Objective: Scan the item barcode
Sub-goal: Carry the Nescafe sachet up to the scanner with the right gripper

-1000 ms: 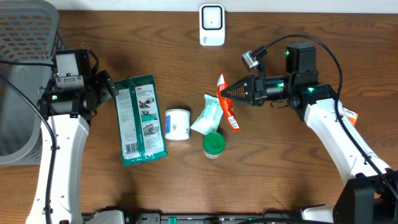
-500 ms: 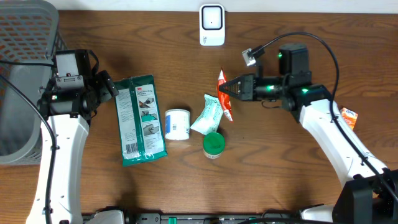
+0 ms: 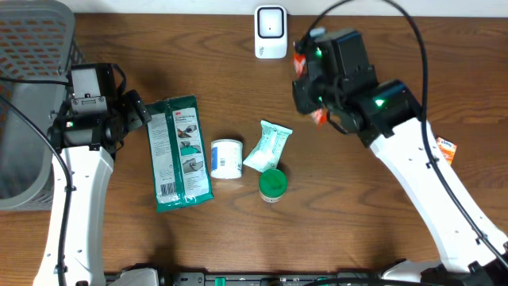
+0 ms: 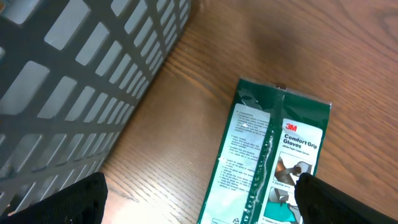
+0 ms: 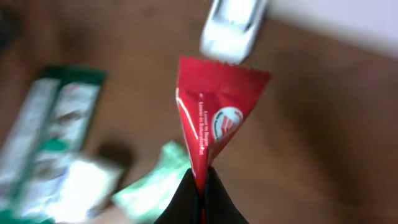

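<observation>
- One grey basket is standing near the left gripper, ahead of it and to its left.
- Green glove pack is lying flat just in front of that gripper, whose jaws are standing wide apart and gripping nothing.
- Red packet, the item to scan, is being held up off the table, its middle pinched in the right gripper, jaws pressing together on it.
- White scanner is sitting ahead of the right gripper, beyond the packet.

setting: mock shop checkout | cues: scanner; mesh basket; glove pack; wooden table
</observation>
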Robot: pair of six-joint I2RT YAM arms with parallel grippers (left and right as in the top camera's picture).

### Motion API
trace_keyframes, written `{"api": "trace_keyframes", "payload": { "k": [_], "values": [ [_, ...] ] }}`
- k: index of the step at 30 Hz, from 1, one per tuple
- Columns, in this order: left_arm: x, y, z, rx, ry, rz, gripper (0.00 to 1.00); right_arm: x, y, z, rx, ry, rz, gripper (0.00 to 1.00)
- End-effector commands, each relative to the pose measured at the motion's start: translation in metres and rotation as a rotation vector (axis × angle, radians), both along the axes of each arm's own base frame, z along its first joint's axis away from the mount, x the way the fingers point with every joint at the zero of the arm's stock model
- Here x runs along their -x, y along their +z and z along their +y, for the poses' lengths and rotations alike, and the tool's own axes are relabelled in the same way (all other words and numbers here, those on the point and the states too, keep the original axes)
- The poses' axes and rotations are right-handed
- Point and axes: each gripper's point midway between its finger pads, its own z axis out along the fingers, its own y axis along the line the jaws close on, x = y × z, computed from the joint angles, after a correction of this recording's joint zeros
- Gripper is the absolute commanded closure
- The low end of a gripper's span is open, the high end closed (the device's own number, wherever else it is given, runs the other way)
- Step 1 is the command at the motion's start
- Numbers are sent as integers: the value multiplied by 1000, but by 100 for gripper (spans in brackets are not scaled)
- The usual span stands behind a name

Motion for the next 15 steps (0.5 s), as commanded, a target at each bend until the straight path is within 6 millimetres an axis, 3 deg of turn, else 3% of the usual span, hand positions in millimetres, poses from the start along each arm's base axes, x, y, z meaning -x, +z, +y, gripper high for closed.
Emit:
{"api": "trace_keyframes", "payload": {
  "k": [1,6,15],
  "values": [
    [-2,9,4,-11,12,-22,4,-14,23,-14,302,13,-189,99],
    [-3,9,4,-11,12,-22,4,-43,30,11,480,48,-347,99],
    [-2,9,4,-11,12,-22,4,-104,-11,66,919,149,-532,99]
  ]
}}
